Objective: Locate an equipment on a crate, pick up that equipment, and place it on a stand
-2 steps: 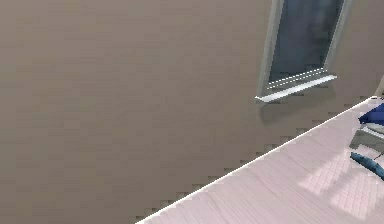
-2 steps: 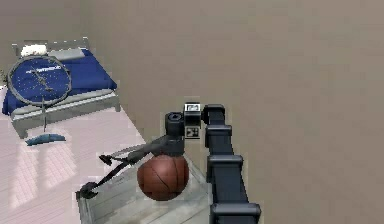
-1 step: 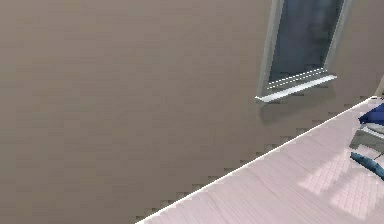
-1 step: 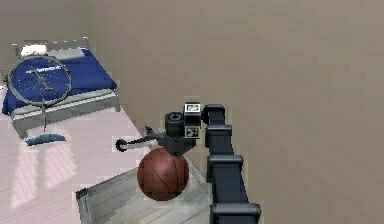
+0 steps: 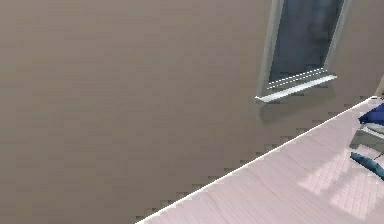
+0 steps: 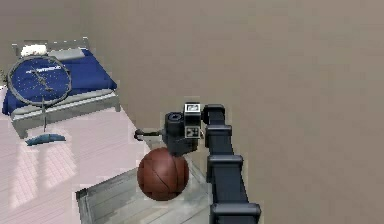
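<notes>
Basketball (image 6: 163, 174) sits on crate (image 6: 100, 200); tool (image 6: 174, 143) close by.

Wall (image 5: 120, 90) blocks ahead; bare floor (image 6: 40, 180) between crate (image 6: 100, 200) and bed (image 6: 100, 80).

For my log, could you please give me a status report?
Fingers near the basketball, cannot tell if holding. Basketball sits on the crate. Round stand and bed are farther off.

Bedroom of a home: a low bed with a dark blue cover (image 6: 85, 75) and pale pillows (image 6: 40, 49) stands on pale plank flooring (image 6: 40, 170) by plain beige walls (image 5: 120, 90). A round stand with a see-through top stands before it, a brown basketball (image 6: 163, 173) rests on a grey crate (image 6: 105, 200), and a white-framed window (image 5: 303, 45) breaks one wall.
</notes>
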